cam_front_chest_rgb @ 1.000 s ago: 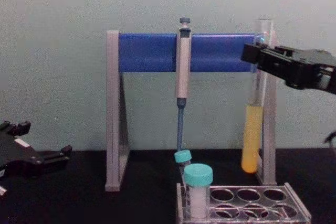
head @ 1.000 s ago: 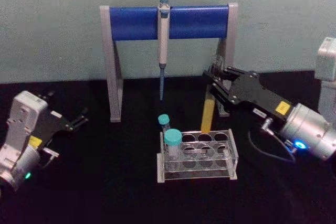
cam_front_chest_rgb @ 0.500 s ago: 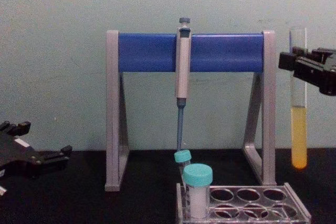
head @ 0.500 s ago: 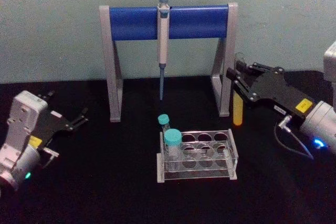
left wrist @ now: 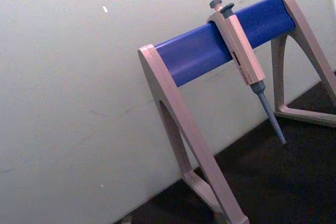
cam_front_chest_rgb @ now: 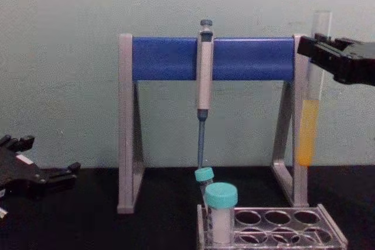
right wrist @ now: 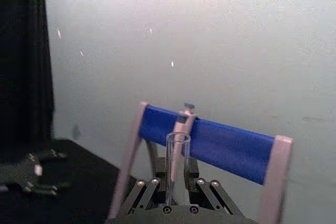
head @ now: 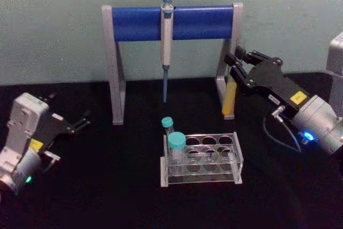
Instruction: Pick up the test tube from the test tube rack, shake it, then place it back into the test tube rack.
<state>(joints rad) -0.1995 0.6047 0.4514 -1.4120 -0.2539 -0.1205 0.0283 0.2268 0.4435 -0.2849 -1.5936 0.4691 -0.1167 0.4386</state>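
Right claw [head: 236,63] is up in the air at the right end of the tall grey-and-blue pipette stand [head: 139,23], pinching the long clear glass test tube [head: 229,98] near its upper part. The tube hangs roughly upright with its open end on top and yellow-orange liquid in its lower part. From the chest view it overlaps the stand's right leg [cam_front_chest_rgb: 300,162], and its bottom is off the black bench [head: 107,186].

The tube is out of the low clear plastic test tube rack [head: 236,156], behind it and to the right, well apart. The rack sits mid-bench and holds a teal-capped white tube [head: 176,149] at its front left, with a small teal-capped vial [head: 168,125] just behind that. A grey pipette [head: 166,36] hangs from the stand's blue bar.

Left claw [head: 68,112] is parked low at the left side of the bench, fingers spread, holding nothing.
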